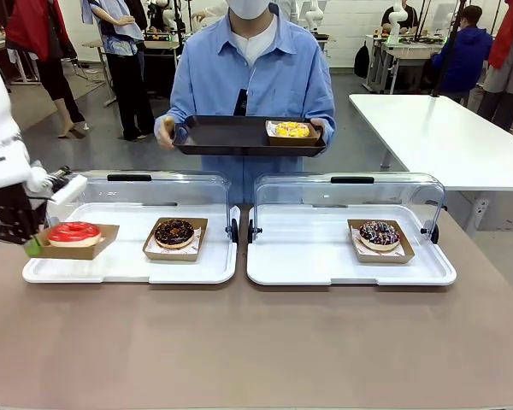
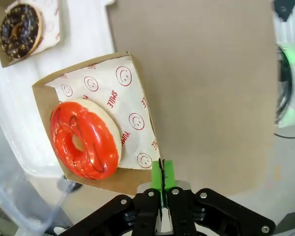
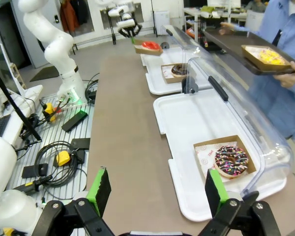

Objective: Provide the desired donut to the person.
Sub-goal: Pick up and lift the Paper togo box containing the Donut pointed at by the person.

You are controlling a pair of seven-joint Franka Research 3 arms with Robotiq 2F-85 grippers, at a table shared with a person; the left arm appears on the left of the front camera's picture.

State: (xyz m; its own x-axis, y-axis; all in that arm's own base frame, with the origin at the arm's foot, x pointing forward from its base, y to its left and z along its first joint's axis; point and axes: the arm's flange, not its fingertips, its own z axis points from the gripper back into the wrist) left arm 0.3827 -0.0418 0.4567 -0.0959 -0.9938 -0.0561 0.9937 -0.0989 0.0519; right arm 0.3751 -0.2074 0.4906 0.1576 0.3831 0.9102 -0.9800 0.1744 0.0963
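While R gripper (image 3: 157,187) gapes wide, empty, L gripper (image 2: 162,172) pinches edge of card tray (image 2: 118,181) under red donut (image 2: 85,139).

White table (image 1: 445,137), grey floor (image 1: 94,154)

1. glossy red-glazed ring donut (image 2: 84,138) with a pale cakey edge, lying flat on smiley-print paper in a shallow brown cardboard tray (image 2: 119,180).
2. the left gripper (image 2: 163,177) has that tray's edge pinched tight, so it sits a bit tilted over the left corner of the white serving tray (image 1: 128,265).
3. person (image 1: 256,77) in a light blue shirt and white mask stands at the far side of the table, both hands holding a black tray (image 1: 222,135) level, with a yellow donut (image 1: 291,130) on it.
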